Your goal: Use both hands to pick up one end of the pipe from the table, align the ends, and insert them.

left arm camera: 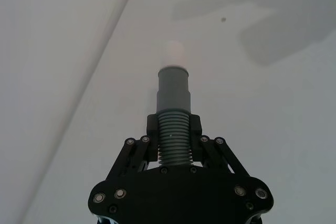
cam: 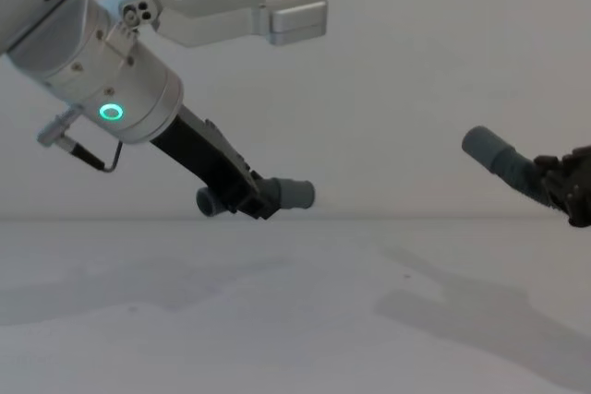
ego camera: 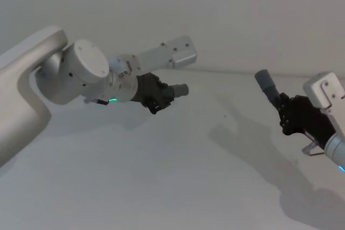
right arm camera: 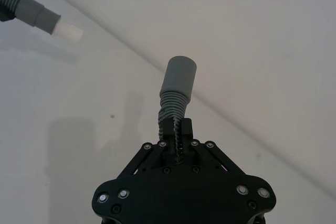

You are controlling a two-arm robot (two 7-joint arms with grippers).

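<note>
Both pieces of the pipe are held in the air above the white table (ego camera: pixel 161 181). My left gripper (ego camera: pixel 161 96) is shut on the ribbed part of one piece (left arm camera: pixel 173 140). Its grey cuff (left arm camera: pixel 173 85) has a narrower pale tip (left arm camera: pixel 173 53) and points right. My right gripper (ego camera: pixel 284 109) is shut on the ribs of the other piece (right arm camera: pixel 172 106). Its wider socket cuff (ego camera: pixel 264 82) points up and left. In the chest view the tip cuff (cam: pixel 294 194) and the socket (cam: pixel 488 153) are far apart, with the socket higher. The left piece's rear end (cam: pixel 211 200) sticks out behind the fingers.
The table (cam: pixel 277 320) carries only the arms' shadows and a small dark speck (ego camera: pixel 225 115). A plain pale wall rises behind its far edge. The left arm's bulky elbow (ego camera: pixel 81 74) and camera bracket (ego camera: pixel 172 52) hang over the left side.
</note>
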